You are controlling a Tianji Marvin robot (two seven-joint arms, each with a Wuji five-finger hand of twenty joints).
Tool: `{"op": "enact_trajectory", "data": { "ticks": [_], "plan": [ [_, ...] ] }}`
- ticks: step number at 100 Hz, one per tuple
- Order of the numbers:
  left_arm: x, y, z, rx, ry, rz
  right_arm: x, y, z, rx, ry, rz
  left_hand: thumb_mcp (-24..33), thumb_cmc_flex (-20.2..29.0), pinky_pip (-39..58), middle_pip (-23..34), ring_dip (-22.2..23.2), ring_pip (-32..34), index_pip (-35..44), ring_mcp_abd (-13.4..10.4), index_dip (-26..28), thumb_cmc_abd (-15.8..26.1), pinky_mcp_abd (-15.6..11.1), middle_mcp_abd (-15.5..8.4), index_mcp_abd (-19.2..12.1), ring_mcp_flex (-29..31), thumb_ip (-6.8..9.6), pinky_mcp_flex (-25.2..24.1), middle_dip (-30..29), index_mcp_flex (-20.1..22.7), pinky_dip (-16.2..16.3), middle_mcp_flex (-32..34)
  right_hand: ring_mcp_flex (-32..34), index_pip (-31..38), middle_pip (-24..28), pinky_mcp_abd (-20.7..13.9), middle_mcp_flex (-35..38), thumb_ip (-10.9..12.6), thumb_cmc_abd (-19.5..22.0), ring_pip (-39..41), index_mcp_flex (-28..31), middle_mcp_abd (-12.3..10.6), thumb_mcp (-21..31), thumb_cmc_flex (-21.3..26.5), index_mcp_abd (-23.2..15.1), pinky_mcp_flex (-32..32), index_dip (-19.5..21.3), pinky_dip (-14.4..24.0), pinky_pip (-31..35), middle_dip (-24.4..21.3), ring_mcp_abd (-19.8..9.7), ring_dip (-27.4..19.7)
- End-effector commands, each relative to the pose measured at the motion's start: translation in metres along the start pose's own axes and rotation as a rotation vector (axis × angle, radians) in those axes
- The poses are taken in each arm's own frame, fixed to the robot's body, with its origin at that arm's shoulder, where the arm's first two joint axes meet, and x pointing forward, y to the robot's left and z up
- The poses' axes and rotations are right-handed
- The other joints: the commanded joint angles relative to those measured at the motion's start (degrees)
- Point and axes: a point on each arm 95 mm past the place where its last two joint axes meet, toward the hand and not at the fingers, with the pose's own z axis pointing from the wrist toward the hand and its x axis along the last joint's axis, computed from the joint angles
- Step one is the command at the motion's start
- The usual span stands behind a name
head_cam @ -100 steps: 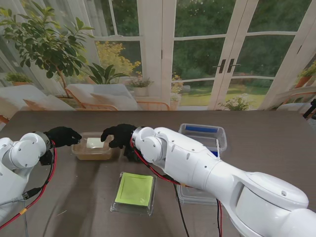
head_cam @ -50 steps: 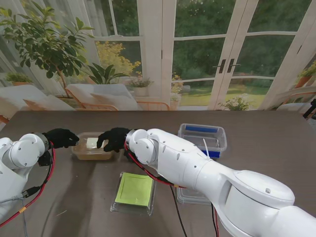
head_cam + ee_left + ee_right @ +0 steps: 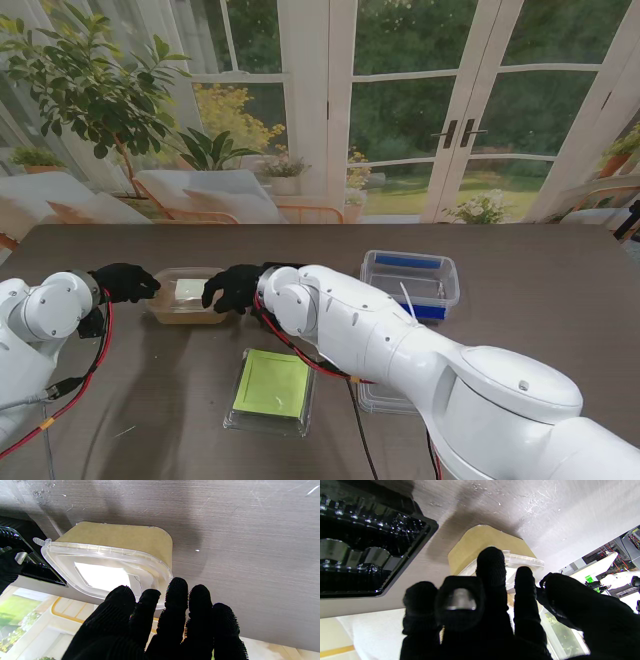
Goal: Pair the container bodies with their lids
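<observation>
A kraft-brown container [image 3: 186, 306] with a clear lid [image 3: 190, 289] on top sits at the table's left. My left hand [image 3: 125, 282] touches its left end with fingers stretched out and holds nothing. In the left wrist view the fingertips [image 3: 176, 590] meet the lid's rim [image 3: 160, 572]. My right hand [image 3: 235, 288] rests on the container's right end. Its fingers [image 3: 492, 565] lie on the lid's corner [image 3: 523, 561], thumb apart. A green lid [image 3: 272, 384] lies on a clear tray nearer to me. A clear box with a blue rim [image 3: 412, 277] stands to the right.
A glossy black tray [image 3: 370, 542] lies close beside the kraft container under my right arm. Another clear container [image 3: 388, 397] shows partly under my right forearm. The table's far edge [image 3: 320, 226] runs along the windows.
My right arm has barely moved and the hand is still at the lid's right end. The left hand shifted slightly at the left end. The container stayed put.
</observation>
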Motion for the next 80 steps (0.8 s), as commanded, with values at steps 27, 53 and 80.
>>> {"op": "enact_trajectory", "data": {
  "ticks": [27, 53, 80],
  "plan": [
    [0.003, 0.000, -0.002, -0.030, 0.005, 0.010, -0.002, -0.010, 0.002, 0.032, -0.001, 0.007, -1.37, -0.86, 1.31, -0.06, 0.32, 1.44, -0.49, 2.07, -0.25, 2.73, -1.92, 1.17, -0.83, 0.31, 1.19, -0.68, -0.04, -0.85, 1.07, -0.12, 2.02, -0.26, -0.83, 0.76, 1.59, 1.29, 1.45, 0.55, 1.38, -0.85, -0.31, -2.85, -0.69, 26.71, 0.30, -1.25, 2.77, 0.75, -0.61, -0.07],
    [0.004, 0.000, -0.003, -0.039, 0.001, 0.015, -0.004, -0.014, 0.002, 0.041, -0.003, 0.013, -1.74, -0.79, 1.11, -0.10, 0.29, 1.35, -0.51, 1.95, -0.26, 2.87, -1.92, 1.11, -0.75, 0.30, 1.23, -0.85, -0.10, -0.98, 0.86, -0.18, 1.99, -0.37, -1.07, 0.91, 1.47, 1.28, 1.58, 0.15, 0.92, -0.73, -0.52, -2.98, -0.49, 26.01, 0.31, -1.13, 2.51, 0.63, -0.30, -0.26],
    [0.001, 0.003, -0.005, -0.049, -0.006, 0.018, -0.006, -0.020, 0.004, 0.053, -0.006, 0.023, -2.05, -0.75, 1.19, -0.05, 0.27, 1.31, -0.61, 1.80, -0.30, 2.95, -2.00, 0.90, -0.75, 0.32, 1.28, -0.67, -0.13, -1.11, 0.74, -0.20, 2.00, -0.21, -1.20, 1.07, 1.39, 1.31, 1.67, 0.00, 0.68, -0.56, -0.69, -2.99, -0.38, 25.64, 0.41, -0.91, 2.35, 0.52, -0.33, -0.35]
  ]
}}
